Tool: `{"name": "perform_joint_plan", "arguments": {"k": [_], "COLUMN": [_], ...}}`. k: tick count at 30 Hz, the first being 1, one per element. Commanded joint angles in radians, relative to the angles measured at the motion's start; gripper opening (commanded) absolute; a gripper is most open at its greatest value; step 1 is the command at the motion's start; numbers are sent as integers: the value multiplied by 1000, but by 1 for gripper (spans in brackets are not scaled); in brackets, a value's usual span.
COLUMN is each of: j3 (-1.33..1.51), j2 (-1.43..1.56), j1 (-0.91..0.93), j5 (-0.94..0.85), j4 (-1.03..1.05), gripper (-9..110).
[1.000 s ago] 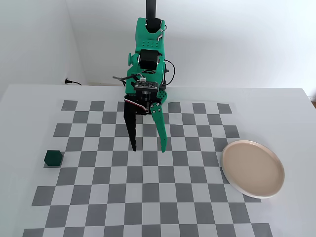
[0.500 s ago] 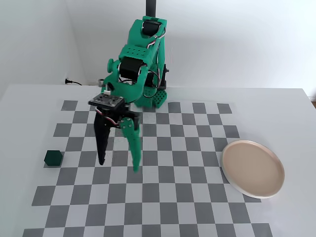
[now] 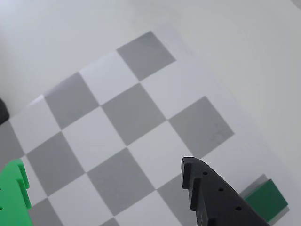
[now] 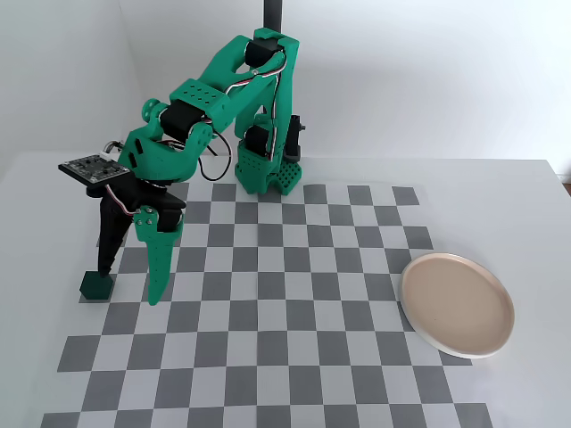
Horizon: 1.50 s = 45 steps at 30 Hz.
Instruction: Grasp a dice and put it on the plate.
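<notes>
— Two fingers on the tool (image 4: 131, 287), spread wide, nothing between them. Black finger (image 4: 111, 241) tip just above the dice (image 4: 95, 284); green finger (image 4: 158, 263) tip above the checkered mat (image 4: 294, 357), one square to the right in the fixed view.

— Contact with the dice?

— Cannot tell. Black tip overlaps the cube's top edge in the fixed view; touching or hovering, unclear. Wrist view: tool (image 3: 110, 190) open as well, black finger (image 3: 211, 197) low centre, green finger (image 3: 14, 195) at the lower left edge, only bare grey and white squares in the gap.

— Dice in the wrist view?

— Yes, dark green dice (image 3: 265, 200) at the lower right, partly behind the black finger, outside the gap. Resting at the mat's edge, flat, on the far left side in the fixed view.

— Farther out?

— Green arm (image 4: 214, 107) arched from its base at the back centre, leaning left and down. Plate (image 4: 457, 305) on the right, well apart from dice and tool, partly over the mat's right border, partly on the white counter (image 4: 526, 205). Nothing on the plate.
</notes>
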Motion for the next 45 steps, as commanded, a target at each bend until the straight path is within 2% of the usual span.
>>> {"name": "perform_joint_plan", "arguments": {"k": [1,6,22,45], "j3": [-109,-189,-225,-227], "j2": [-2,-87,-295,-433], "j1": [71,153,322,232], "j5": [18,49,21,14], "j4": [-29,37,12,-58], "gripper": [31,31,30,32]}}
